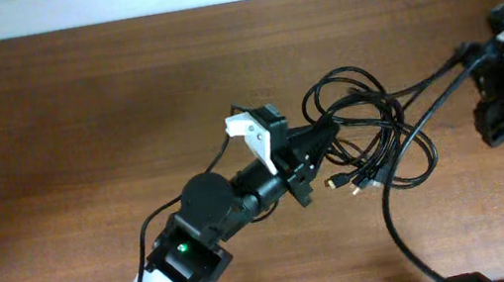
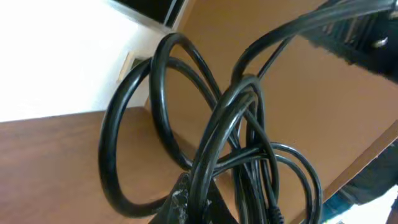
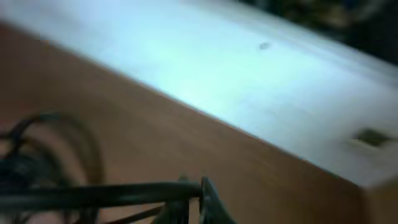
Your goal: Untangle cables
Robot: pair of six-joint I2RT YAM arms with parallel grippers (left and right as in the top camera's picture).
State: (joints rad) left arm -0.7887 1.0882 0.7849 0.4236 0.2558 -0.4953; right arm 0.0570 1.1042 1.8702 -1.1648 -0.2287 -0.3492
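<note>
The cables (image 1: 370, 128) are a tangle of thin black cords in loops at the middle right of the wooden table, with small metal plug ends (image 1: 336, 182) at the lower left of the bundle. My left gripper (image 1: 323, 136) reaches in from the lower left and is shut on a strand of the cables; its wrist view shows loops (image 2: 205, 124) rising right over the fingertips (image 2: 199, 202). My right gripper (image 1: 464, 54) at the far right is shut on another cable strand (image 3: 99, 194), stretched taut from the tangle to its fingers (image 3: 196, 193).
One long cable runs from my right gripper past the tangle down to the table's front edge (image 1: 414, 252). A white wall or board (image 3: 249, 81) lies beyond the table's far edge. The table's left half (image 1: 52, 141) is bare wood.
</note>
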